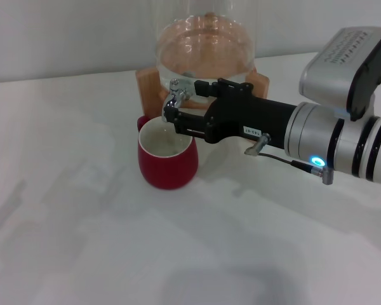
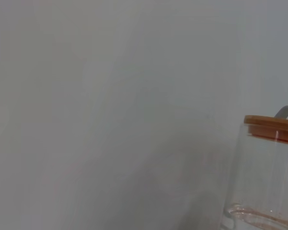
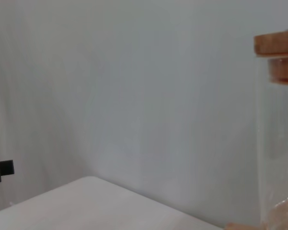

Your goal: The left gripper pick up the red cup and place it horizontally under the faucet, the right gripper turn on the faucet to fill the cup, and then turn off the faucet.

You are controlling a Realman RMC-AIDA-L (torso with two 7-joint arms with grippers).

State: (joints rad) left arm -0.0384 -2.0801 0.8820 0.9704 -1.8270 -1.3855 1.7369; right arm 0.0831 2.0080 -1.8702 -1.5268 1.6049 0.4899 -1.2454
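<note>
The right end effector sits open around the small, slippery chrome faucet, best pinched at its stiff lever, above the red cup.

The red cup stands upright (off-white inside) just below the small chrome faucet, which the right gripper brackets.
</note>
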